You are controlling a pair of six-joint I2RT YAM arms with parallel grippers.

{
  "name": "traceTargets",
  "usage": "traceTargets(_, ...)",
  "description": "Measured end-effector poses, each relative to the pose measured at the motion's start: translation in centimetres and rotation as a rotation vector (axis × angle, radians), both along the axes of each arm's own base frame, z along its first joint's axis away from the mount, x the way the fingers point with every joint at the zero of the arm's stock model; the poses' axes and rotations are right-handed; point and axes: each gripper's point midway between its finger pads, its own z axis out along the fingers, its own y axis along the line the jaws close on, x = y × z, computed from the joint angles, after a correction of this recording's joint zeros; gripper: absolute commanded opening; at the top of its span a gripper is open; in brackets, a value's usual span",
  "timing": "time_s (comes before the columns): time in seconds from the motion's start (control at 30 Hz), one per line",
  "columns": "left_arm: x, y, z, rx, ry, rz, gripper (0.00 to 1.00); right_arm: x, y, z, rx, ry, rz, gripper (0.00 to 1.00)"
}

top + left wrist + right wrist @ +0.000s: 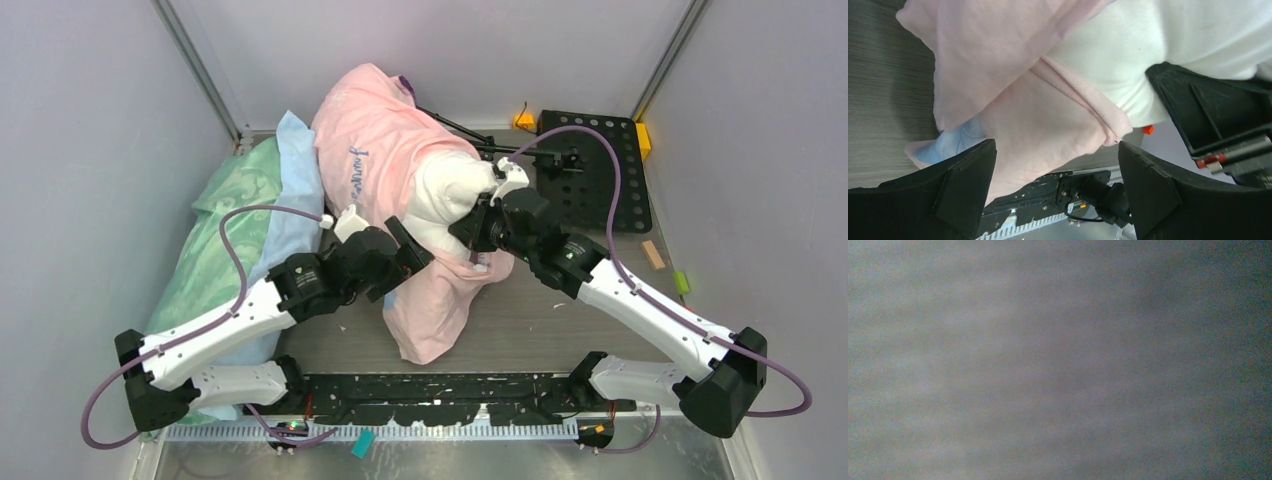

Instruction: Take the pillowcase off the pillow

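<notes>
The pale pink pillowcase (pixel 370 150) with blue lettering lies slantwise across the table, bunched back from the white pillow (pixel 445 190), whose bare end bulges out at its right side. My right gripper (pixel 472 232) presses into that white end, jaws buried in it and closed on it; its wrist view is only grey blur. My left gripper (pixel 408 250) is open beside the pink fabric's lower part. In the left wrist view the left gripper (pixel 1058 170) stands wide with nothing pinched, the pillowcase (pixel 998 60) hem and pillow (pixel 1128 55) just beyond its fingertips (pixel 968 180).
A mint green patterned pillow (pixel 225 230) and light blue bedding (pixel 295 190) lie along the left wall. A black perforated plate (pixel 600 170) sits at the back right. A black rail (pixel 450 390) runs along the near edge. A small wooden block (pixel 653 254) lies right.
</notes>
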Motion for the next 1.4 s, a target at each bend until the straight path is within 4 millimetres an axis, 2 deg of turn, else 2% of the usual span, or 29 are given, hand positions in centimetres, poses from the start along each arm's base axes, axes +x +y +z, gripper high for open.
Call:
traceTargets(0.2, 0.7, -1.0, -2.3, 0.034, 0.076, 0.053, 0.93, -0.2, 0.3, 0.1, 0.01, 0.004, 0.017, 0.0)
traceTargets(0.3, 0.7, -1.1, -2.8, 0.035, 0.093, 0.069, 0.95, -0.3, 0.4, 0.1, 0.015, 0.008, 0.024, 0.0)
traceTargets(0.4, 0.7, -1.0, -3.0, 0.029, 0.091, 0.071, 0.9, -0.4, 0.5, 0.1, 0.017, 0.009, 0.028, 0.0)
traceTargets(0.47, 0.7, -1.0, -3.0, 0.024, 0.089, 0.071, 0.82, -0.4, 0.5, 0.1, 0.017, 0.01, 0.03, 0.0)
traceTargets(0.53, 0.6, -0.9, -3.2, 0.022, 0.087, 0.071, 0.69, -0.4, 0.5, 0.0, 0.016, 0.011, 0.03, 0.0)
traceTargets(0.63, 0.3, -0.3, -4.1, 0.014, 0.097, 0.086, 0.32, -0.4, 0.4, -0.1, 0.015, 0.011, 0.029, 0.0)
traceTargets(0.67, 0.1, 0.0, -4.9, 0.013, 0.103, 0.092, 0.24, -0.4, 0.4, 0.0, 0.015, 0.01, 0.028, 0.0)
traceTargets(0.83, -1.3, 1.8, -10.7, 0.051, 0.165, 0.114, 0.06, -0.4, -0.1, -0.1, -0.004, 0.007, 0.008, 0.0)
traceTargets(0.9, -1.9, 2.5, -13.1, 0.081, 0.194, 0.116, 0.03, -0.2, -0.5, -0.1, -0.017, 0.005, -0.015, 0.0)
traceTargets(1.0, -2.5, 3.2, -15.2, 0.102, 0.224, 0.121, 0.02, 0.1, -1.0, 0.3, -0.033, -0.003, -0.046, 0.0)
traceTargets(1.2, -2.4, 3.0, -16.2, 0.093, 0.221, 0.121, 0.0, 0.6, -1.8, 1.0, -0.05, -0.011, -0.1, 0.0)
traceTargets(1.4, -1.7, 1.8, -16.8, 0.114, 0.188, 0.074, 0.0, 0.8, -2.4, 2.1, -0.029, 0.001, -0.162, 0.0)
